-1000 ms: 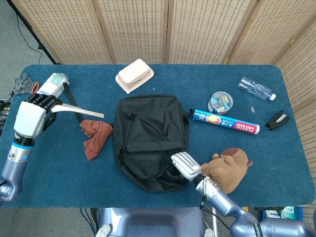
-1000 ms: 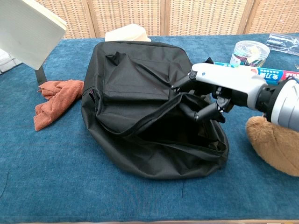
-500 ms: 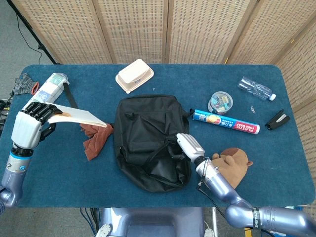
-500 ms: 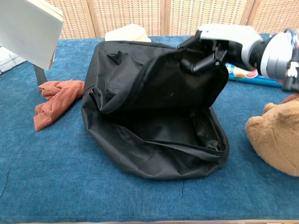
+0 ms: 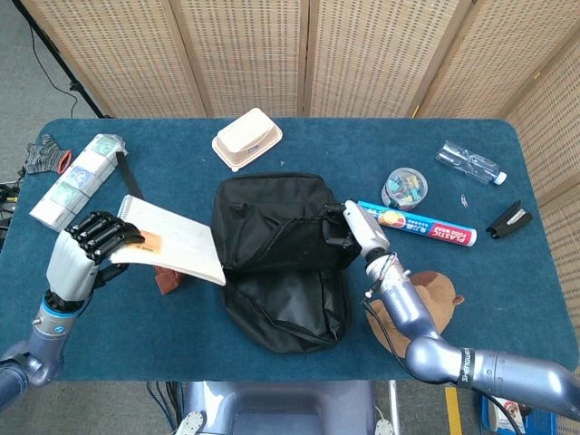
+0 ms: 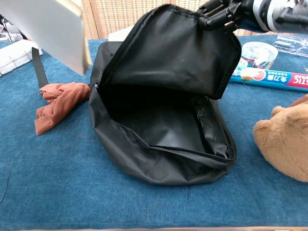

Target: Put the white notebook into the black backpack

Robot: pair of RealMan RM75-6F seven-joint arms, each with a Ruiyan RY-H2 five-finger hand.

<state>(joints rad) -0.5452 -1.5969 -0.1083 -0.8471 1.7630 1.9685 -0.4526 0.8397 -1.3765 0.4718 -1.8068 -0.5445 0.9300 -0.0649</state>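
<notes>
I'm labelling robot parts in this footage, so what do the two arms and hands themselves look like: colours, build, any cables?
Both arms are glossy blue-grey, rounded tubes. The left hand has a pale grey back and black segmented fingers, with a blue ring at the wrist. The right hand has a white-silver shell with dark fingers. Thin black cables loop beside the right forearm, and a black band with small white lettering circles that arm lower down.
</notes>
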